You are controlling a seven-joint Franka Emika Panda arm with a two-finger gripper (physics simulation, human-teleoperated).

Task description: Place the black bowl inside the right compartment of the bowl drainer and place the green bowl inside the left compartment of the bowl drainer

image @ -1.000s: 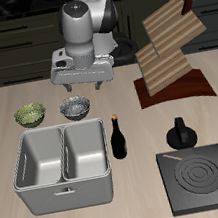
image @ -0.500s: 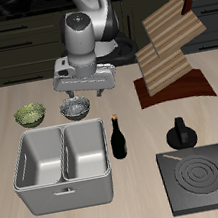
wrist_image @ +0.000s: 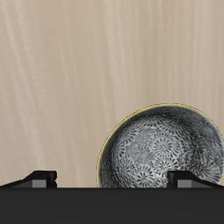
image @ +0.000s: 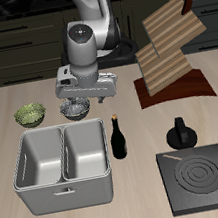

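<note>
1. While the pale wooden table (image: 8, 98) carries everything, its largest load is the bowl drainer (image: 68, 196), a light-grey metal rectangular tub with a rounded rim and a middle wall; it stands near the table's front edge with both square basins bare.
2. Beside it, toward the same front edge, lies a dark square stove plate (image: 205, 178) with a spiral ring, and farther back stands a brown wooden slatted rack (image: 165, 55).
3. Over the back of the table hangs the grey two-finger gripper (image: 77, 99), just above the black bowl (image: 77, 111); its fingers (wrist_image: 40, 178) are spread wide and hold nothing, one tip showing at each side of the wrist view.
4. A slim dark wine bottle (image: 117, 138) stands upright just beside the drainer, and a small black moka pot (image: 180, 135) sits behind the stove plate.
5. That small round black bowl (wrist_image: 163, 146), silvery-speckled inside, rests on the table behind the drainer.
6. Near it, apart, sits the green bowl (image: 29, 116), small, round, olive with a yellowish mottled inside.
</note>
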